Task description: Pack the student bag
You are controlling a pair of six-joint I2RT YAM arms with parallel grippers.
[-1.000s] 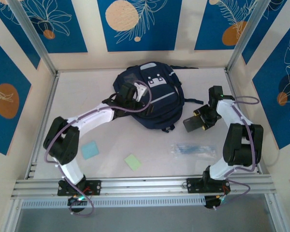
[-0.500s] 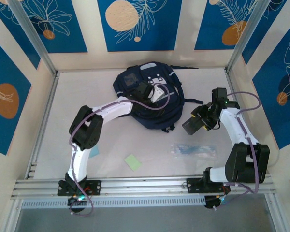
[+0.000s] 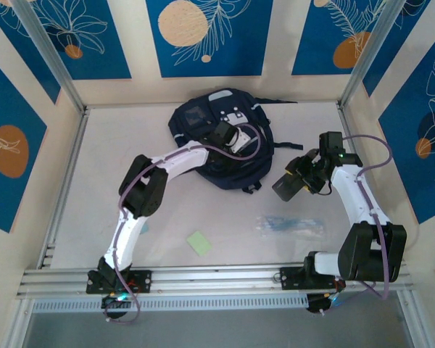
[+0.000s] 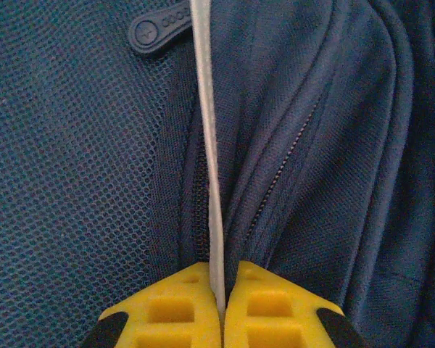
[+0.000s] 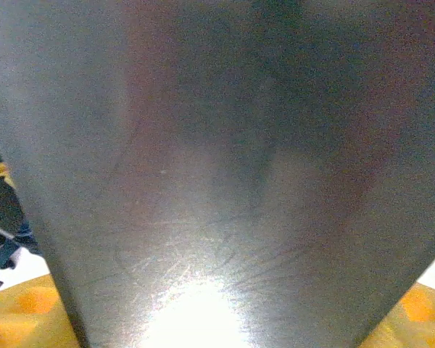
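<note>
your left jaws have shifted across the student bag [image 3: 228, 172] and clenched its pale strip [image 4: 206, 145]; pull it steadily along the zip [image 4: 284, 165], right jaws gripping the dark slab [image 3: 286, 187].

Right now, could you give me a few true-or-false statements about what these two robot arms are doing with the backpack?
1. The left end effector is pinched shut on a thin pale strip of the backpack. True.
2. The right end effector is empty. False: it holds a dark flat slab.
3. A green sticky note lies on the table, apart from the backpack. True.
4. The clear packet rests on top of the backpack. False: it lies on the table, nearer the arm bases.
</note>
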